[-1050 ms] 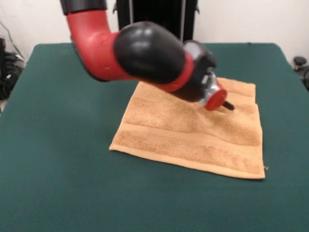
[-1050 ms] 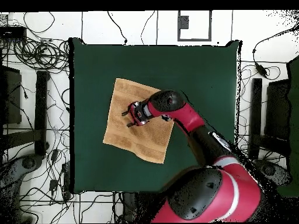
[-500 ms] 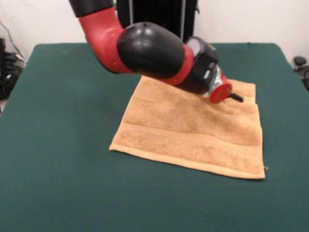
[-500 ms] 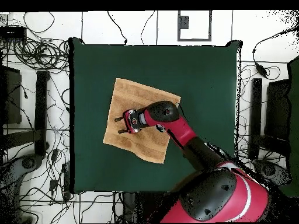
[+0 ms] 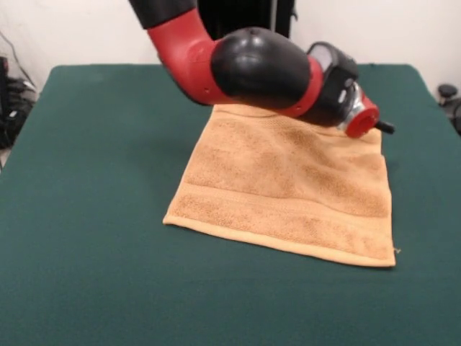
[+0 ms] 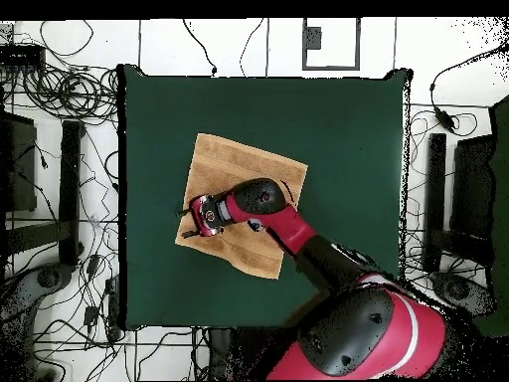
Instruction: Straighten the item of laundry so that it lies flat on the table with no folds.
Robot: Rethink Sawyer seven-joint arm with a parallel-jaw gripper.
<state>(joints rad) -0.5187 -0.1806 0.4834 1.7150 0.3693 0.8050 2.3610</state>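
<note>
The towel [image 5: 288,184] lies spread on the green worktop [image 5: 94,144], a little past centre toward three o'clock in the front view, turned slightly askew to the worktop's edges. Tan-orange terry, roughly square, with a woven band running along the six o'clock side and a hemmed border all round. It reads as nearly flat, with no folded-over corner showing; the part under the arm is hidden.

The arm [image 5: 238,65] slants down over the towel's twelve o'clock edge, and the end effector [image 5: 378,126] sits at the towel's far corner, at about two o'clock on the cloth. Seen from overhead, the same end effector [image 6: 191,217] hangs at the towel's nine o'clock edge. Two dark fingers, spread apart, poke out past the red collar; whether they have any cloth between them, I cannot tell.

Why there? My read is that it's working the border, where a tug outward would draw the pile taut. Terry is soft and grippy on the green cloth, so it should drag rather than slide.
</note>
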